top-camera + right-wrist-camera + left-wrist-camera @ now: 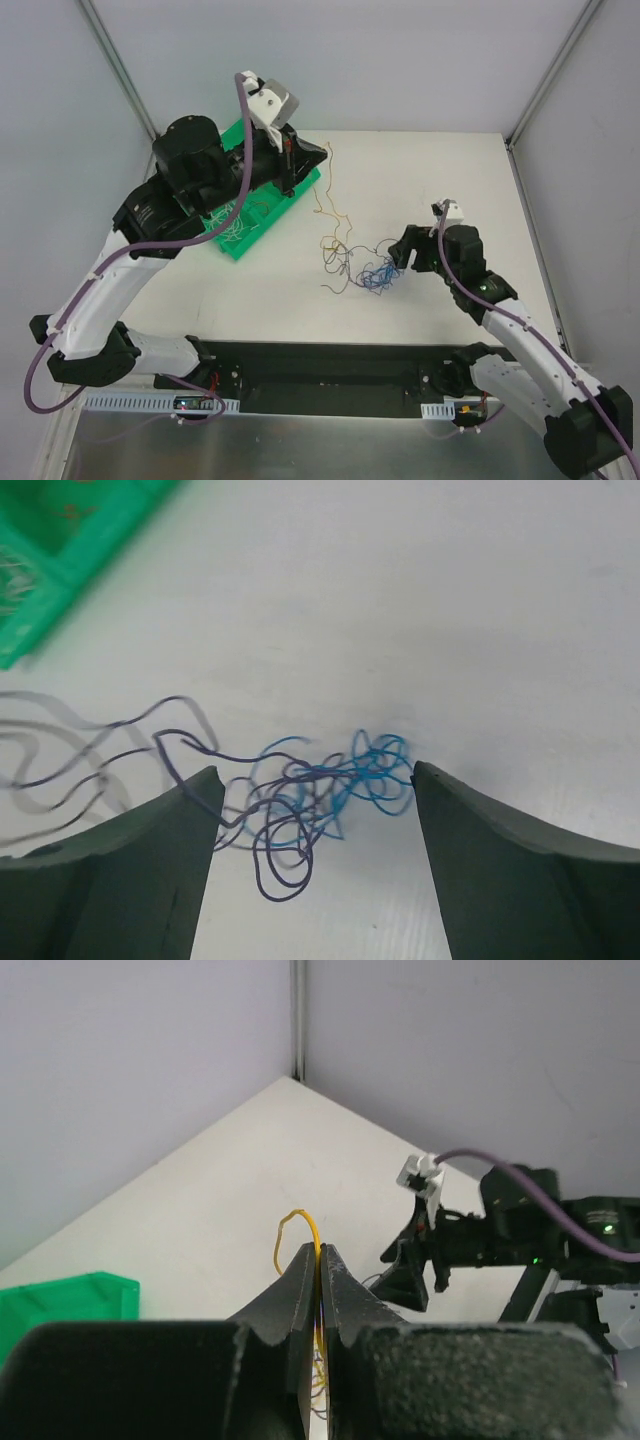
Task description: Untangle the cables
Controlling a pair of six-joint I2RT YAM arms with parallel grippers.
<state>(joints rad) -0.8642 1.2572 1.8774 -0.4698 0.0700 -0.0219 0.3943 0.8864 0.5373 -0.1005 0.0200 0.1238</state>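
1. The left wrist view is showing what the overhead one cannot. The left gripper (pixel 321 1252) is clamped tight on a yellow cable (pixel 312 1228), which is looping up just past the fingertips and running down between them.
2. The overhead view is giving the layout. That gripper is hanging by the right edge of the green bin (pixel 262 205), and a thin strand is trailing from it down across the white table (pixel 430 170) to the cables (pixel 366 268) bunched near the middle.
3. The right wrist view is resolving the tangle's colours — blue loops are crowding toward the finger at that view's right, purple loops are spreading toward the other finger, and paler strands are trailing off to the left.
4. The right gripper (pixel 315 773) is standing spread wide, gripping nothing. The tangle is lying on the table between its two fingers — the blue knot is just beside one fingertip, and I cannot tell whether it is touching.
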